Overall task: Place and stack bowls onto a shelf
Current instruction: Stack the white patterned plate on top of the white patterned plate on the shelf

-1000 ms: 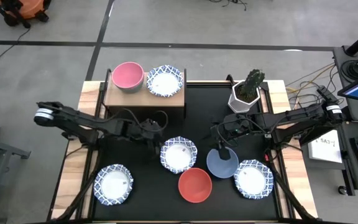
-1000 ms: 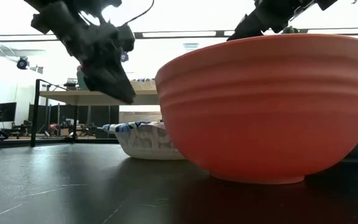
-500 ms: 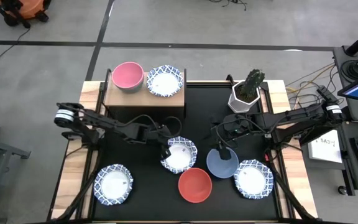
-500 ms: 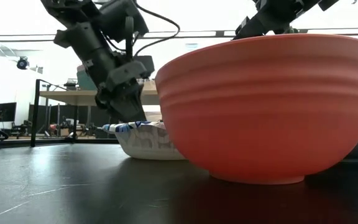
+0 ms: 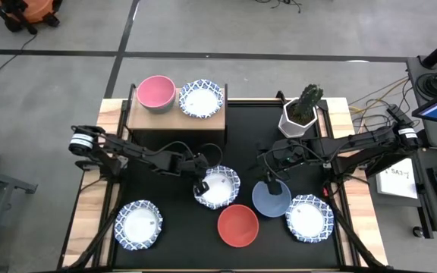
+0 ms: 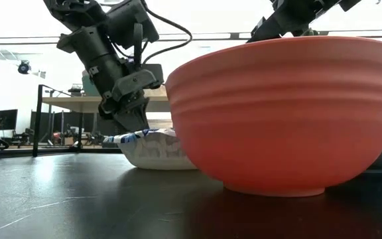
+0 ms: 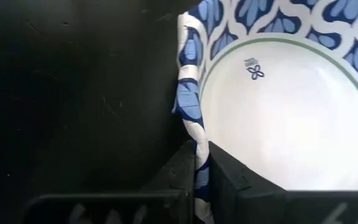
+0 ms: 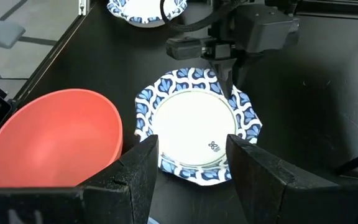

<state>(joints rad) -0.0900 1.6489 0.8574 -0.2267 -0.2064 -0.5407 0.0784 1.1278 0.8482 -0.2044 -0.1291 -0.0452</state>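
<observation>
Red bowl [image 6: 284, 113]: It sits closest to the low camera and looks huge there. It stands the right way up on the black table [image 5: 173, 235], near the front edge. It waits its turn.

Front white bowls: One white bowl with a blue rim [image 5: 139, 224] rests at the front left. Another white and blue bowl [image 5: 309, 218] rests at the front right. Both wait to be picked up.

Blue bowl [image 5: 271, 199]: It sits between the red bowl and the front right bowl.

Middle bowl [image 5: 218, 187]: This white bowl with blue leaf shapes is in the middle of the table. It is the one being picked up now.

Left gripper [image 7: 199, 169]: Its two fingers are pinched tight on the rim of the middle bowl, one finger inside and one outside. A thin rim is easy to pinch, so I think that is why it holds there. The next job is likely to lift the bowl.

Right gripper [image 8: 191, 155]: Its fingers are spread wide and hold nothing. It hangs above the table beside the blue bowl and looks toward the middle bowl. It seems to wait.

Cactus pot [image 5: 300, 117]: It stands at the back right. It is not part of the job.

Shelf [image 5: 174, 120]: It stands at the back left of the table. A pink bowl [image 5: 156, 92] and a white and blue bowl [image 5: 201, 98] already sit side by side on its wooden top. More bowls could stack on those.
</observation>
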